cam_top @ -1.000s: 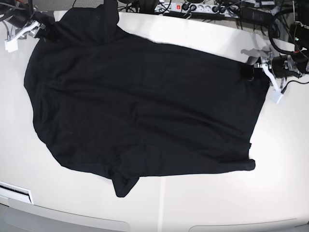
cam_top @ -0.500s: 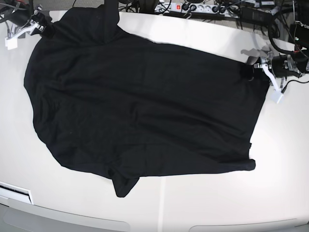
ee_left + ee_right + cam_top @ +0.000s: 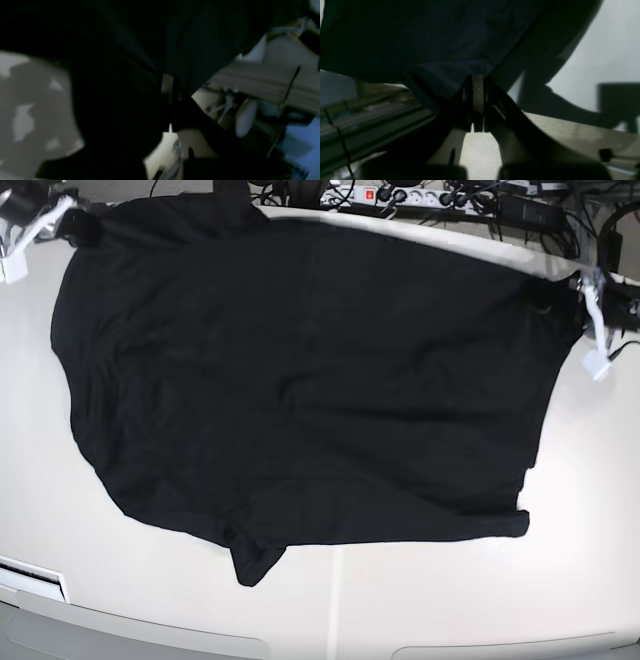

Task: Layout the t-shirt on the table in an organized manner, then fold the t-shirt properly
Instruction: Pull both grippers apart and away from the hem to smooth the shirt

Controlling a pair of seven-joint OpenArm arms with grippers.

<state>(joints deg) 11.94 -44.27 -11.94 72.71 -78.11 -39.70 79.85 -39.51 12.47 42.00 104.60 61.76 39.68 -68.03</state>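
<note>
Looks like a robotics lab or test bench, not anyone's home. A big glossy off-white table (image 3: 420, 600) fills the frame, and along the top edge there's a white power strip (image 3: 385, 196) with a red switch, a black power brick (image 3: 525, 210) and a mess of cables (image 3: 455, 198). Robot arm hardware pokes in at both upper corners.

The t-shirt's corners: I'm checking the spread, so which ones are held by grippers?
The two far corners of the t-shirt: right gripper and left gripper each pinch one. The near edge lies free on the table.
</note>
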